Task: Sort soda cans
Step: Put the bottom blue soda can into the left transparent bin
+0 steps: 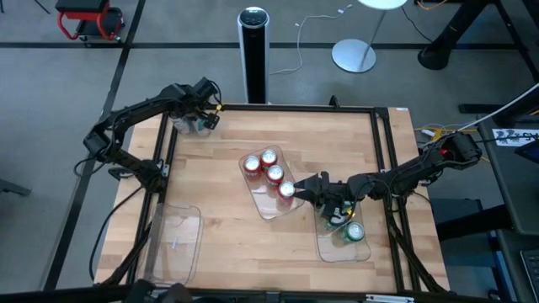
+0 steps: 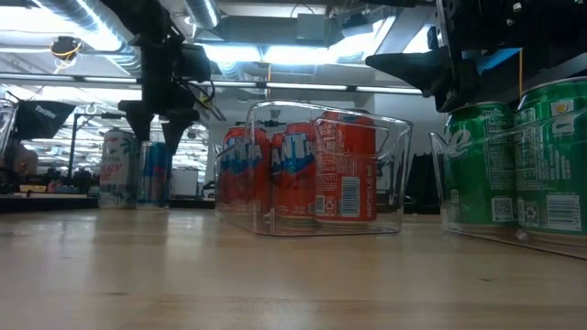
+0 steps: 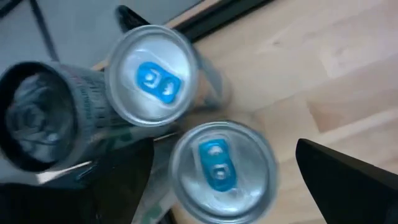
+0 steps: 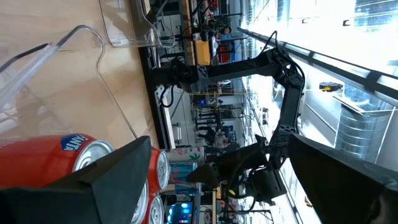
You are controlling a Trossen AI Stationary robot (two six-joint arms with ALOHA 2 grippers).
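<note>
My left gripper [image 1: 205, 119] hangs open over the table's far left corner, above a small group of silver cans with blue tabs [image 2: 154, 173]. In its wrist view the two dark fingers stand on either side of one silver can [image 3: 219, 171] without touching it; a second silver can [image 3: 151, 76] stands just beyond. My right gripper [image 1: 312, 187] is open and empty, level beside the middle tray [image 1: 263, 202], which holds several red-and-white cans [image 1: 274, 173]. One red can [image 4: 74, 163] shows close by its fingers. Green cans [image 1: 354, 231] stand in the right tray [image 1: 325, 251].
An empty clear tray [image 1: 175, 242] lies at the table's near left. A tall black-and-silver cylinder [image 1: 253, 50] stands on the floor beyond the far edge. Black frame rails [image 1: 383, 160] run along the table's sides. Bare wood lies between the trays.
</note>
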